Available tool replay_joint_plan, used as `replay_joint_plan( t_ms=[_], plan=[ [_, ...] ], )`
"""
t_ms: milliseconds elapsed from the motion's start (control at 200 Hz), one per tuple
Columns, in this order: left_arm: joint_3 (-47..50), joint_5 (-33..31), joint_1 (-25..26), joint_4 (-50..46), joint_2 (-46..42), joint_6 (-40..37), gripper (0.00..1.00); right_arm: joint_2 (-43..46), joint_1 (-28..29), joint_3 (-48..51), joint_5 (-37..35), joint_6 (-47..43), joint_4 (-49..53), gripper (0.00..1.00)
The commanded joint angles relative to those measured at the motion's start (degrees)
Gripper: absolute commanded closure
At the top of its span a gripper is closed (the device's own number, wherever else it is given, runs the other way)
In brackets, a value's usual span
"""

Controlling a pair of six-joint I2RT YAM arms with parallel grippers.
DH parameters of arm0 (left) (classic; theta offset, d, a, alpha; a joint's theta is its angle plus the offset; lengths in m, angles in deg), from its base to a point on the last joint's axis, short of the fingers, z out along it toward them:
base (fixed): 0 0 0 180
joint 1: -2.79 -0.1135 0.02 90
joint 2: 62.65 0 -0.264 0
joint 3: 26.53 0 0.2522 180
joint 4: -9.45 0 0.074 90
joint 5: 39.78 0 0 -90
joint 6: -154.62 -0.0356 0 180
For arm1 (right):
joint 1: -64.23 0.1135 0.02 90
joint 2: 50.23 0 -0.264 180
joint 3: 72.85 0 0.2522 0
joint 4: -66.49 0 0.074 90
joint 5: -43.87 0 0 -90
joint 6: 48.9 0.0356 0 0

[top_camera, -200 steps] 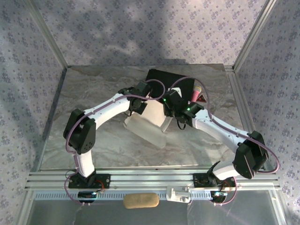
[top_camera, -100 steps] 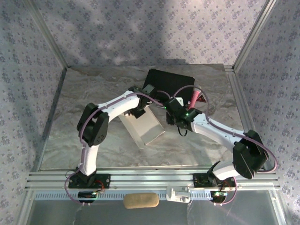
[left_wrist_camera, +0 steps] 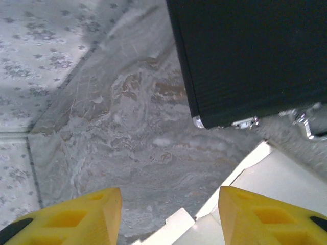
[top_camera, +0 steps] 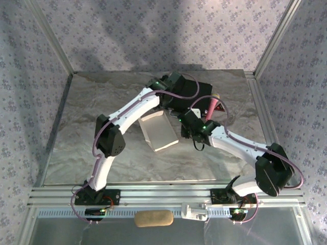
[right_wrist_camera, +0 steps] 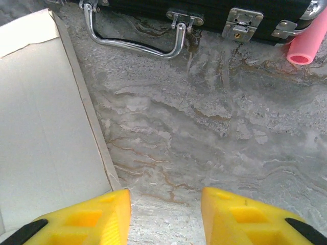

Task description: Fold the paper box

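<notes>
Top external: paper box (top_camera: 159, 131) lies on the table (top_camera: 92, 148), long axis far-left to near-right. Left wrist: left gripper (left_wrist_camera: 168, 199) spread, empty, box corner beside one finger. Right wrist: right gripper (right_wrist_camera: 164, 196) released, box wall seemingly just left, nearer

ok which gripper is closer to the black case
Left, by the look of it. The left gripper hangs at a corner of the black case. The right gripper sits off the side with the handle, a strip of bare table between them.
</notes>
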Motion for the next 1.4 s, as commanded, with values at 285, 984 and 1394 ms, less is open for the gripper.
replay_joint_plan(
  t_ms=[285, 984, 1394],
  plan=[
    [29.7, 21.5, -3.7, -1.1, -34.0, 27.4, 0.32, 6.8, 0.3, 3.2, 0.3, 1.8, -0.2, 0.59],
    [41.1, 28.0, -8.1, 2.2, -33.8, 29.0, 0.7, 12.2, 2.8, 3.4, 0.4, 2.6, 1.4, 0.59],
    [31.8, 27.9, -7.1, -6.4, -31.2, 8.1, 1.0, 12.4, 1.6, 3.8, 0.7, 2.5, 1.5, 0.59]
  ],
)
